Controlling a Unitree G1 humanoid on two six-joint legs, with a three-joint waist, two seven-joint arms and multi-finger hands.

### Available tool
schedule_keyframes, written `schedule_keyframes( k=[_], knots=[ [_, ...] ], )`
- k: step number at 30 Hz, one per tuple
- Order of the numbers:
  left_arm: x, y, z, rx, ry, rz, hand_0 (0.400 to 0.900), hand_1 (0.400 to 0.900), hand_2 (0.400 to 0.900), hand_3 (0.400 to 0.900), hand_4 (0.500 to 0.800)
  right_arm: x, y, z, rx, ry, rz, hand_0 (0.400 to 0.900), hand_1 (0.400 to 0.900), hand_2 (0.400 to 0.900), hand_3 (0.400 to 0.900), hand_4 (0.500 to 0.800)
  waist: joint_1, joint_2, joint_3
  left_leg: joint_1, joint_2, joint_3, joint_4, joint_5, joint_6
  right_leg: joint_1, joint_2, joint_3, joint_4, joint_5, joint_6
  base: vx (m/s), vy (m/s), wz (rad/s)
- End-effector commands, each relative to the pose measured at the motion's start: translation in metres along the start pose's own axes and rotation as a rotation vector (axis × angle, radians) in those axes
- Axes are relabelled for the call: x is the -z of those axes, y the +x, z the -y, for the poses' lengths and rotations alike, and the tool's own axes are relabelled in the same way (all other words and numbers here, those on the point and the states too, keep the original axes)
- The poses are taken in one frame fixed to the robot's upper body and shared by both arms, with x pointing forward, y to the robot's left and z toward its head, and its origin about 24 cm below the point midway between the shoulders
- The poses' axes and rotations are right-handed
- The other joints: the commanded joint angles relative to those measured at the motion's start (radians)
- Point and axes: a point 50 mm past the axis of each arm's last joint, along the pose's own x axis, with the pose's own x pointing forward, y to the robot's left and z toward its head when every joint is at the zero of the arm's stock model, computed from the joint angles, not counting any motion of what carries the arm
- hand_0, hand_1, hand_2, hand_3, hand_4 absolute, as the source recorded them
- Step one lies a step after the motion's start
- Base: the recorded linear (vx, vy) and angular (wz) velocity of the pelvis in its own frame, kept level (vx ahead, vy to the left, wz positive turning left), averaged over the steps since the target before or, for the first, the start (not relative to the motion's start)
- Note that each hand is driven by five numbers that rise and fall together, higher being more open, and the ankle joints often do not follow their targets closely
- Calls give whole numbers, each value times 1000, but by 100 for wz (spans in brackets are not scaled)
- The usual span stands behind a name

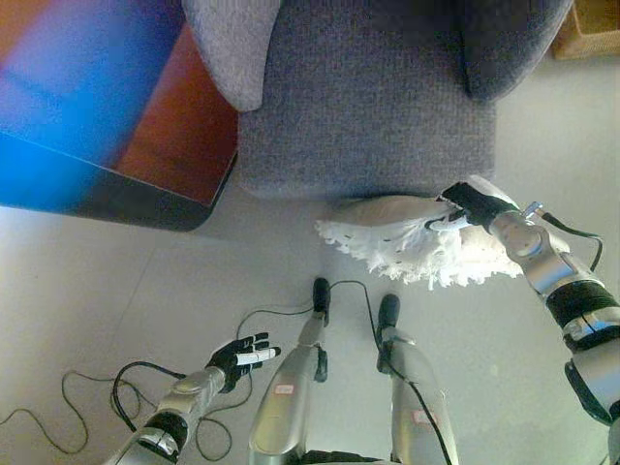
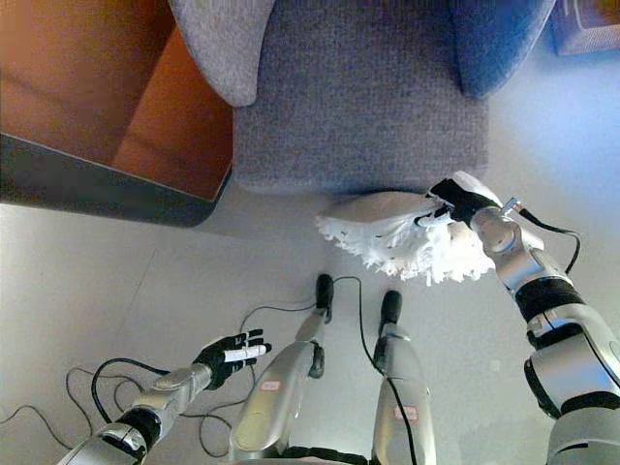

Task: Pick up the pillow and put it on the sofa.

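Note:
The white fluffy pillow (image 1: 417, 242) with a fringed edge is held up in front of the grey sofa's (image 1: 368, 107) seat edge, just below it. My right hand (image 1: 470, 205) is shut on the pillow's upper right side, fingers curled into the fabric. In the right eye view the pillow (image 2: 402, 240) and the right hand (image 2: 453, 203) show the same way. My left hand (image 1: 242, 356) hangs low at the lower left over the floor, fingers straight, holding nothing.
A reddish-brown wooden table (image 1: 174, 126) with a dark edge stands left of the sofa. A wicker basket (image 1: 591, 29) sits at the top right corner. Pale floor (image 1: 77, 291) lies in front of the sofa.

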Motion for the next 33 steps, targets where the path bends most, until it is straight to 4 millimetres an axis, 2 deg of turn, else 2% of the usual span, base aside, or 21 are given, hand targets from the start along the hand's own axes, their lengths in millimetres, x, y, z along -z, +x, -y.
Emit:
schedule_keyframes(
  k=[1, 11, 17, 23, 33],
  knots=[
    [57, -23, -24, -69, 7, -205, 900, 900, 900, 900, 800, -62, -9, 41, 98, -64, 327, 400, 400, 400, 400, 500, 3, -122, -100, 120, -6, 25, -7, -142, -56, 176, -35, -24, -275, 123, 93, 95, 21, 7],
    [113, -46, -24, -104, 12, -432, 900, 900, 900, 900, 800, -74, -22, 34, 6, -31, 423, 400, 400, 400, 400, 500, 4, -194, -253, 251, 9, 36, -7, -189, -60, 346, -19, -24, -361, 134, 97, 139, 6, 3],
    [135, -56, -21, -99, 16, -529, 900, 900, 900, 900, 800, -83, -26, 51, 10, -46, 447, 400, 400, 400, 400, 500, 16, -223, -328, 304, 10, 38, -7, -211, -59, 406, -17, -24, -382, 131, 98, 119, 14, 1],
    [153, -66, -16, -87, 34, -614, 900, 900, 900, 900, 800, -93, -25, 81, 5, -30, 429, 400, 400, 400, 400, 500, 40, -250, -383, 355, 8, 31, -7, -229, -57, 462, -16, -28, -383, 117, 96, 125, 25, 5],
    [165, -75, -17, -87, 51, -692, 900, 900, 900, 900, 800, -109, -17, 123, 47, -31, 327, 400, 400, 400, 400, 500, 90, -281, -410, 396, 8, 9, -7, -239, -59, 515, -22, -49, -383, 110, 101, 82, 29, 8]
  ],
)
